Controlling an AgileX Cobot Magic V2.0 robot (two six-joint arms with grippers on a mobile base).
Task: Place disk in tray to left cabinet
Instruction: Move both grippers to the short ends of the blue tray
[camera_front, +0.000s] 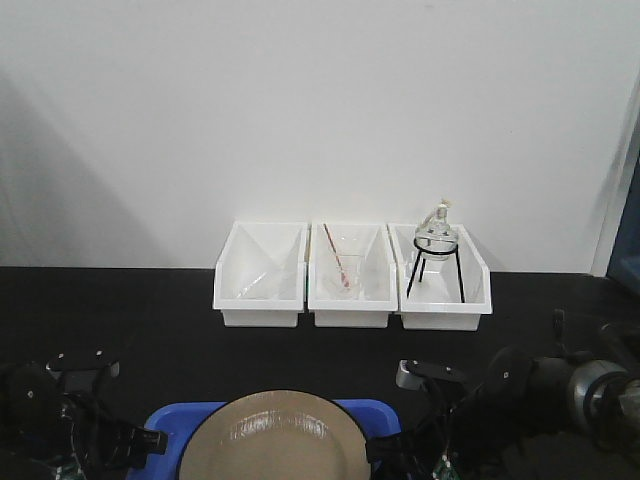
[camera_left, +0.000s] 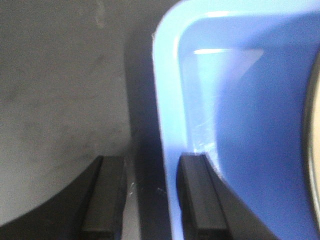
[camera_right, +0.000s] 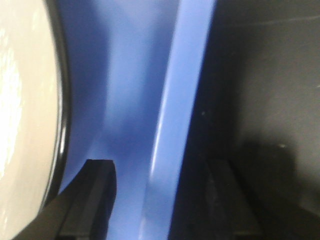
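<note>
In wrist views: left fingers (camera_left: 105, 195), right fingers (camera_right: 95, 200) apart, straddling tray (camera_left: 167, 125) rim; front view alone shows most of disk (camera_front: 278, 435).

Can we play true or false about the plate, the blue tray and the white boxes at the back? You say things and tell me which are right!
1. The disk lies in the blue tray. True.
2. Four white boxes stand by the wall. False: there are three white bins.
3. The flask on its black stand sits in the leftmost bin. False: it is in the rightmost bin.
4. The left end effector and the right end effector each have one finger inside the tray's rim and one outside. True.
</note>
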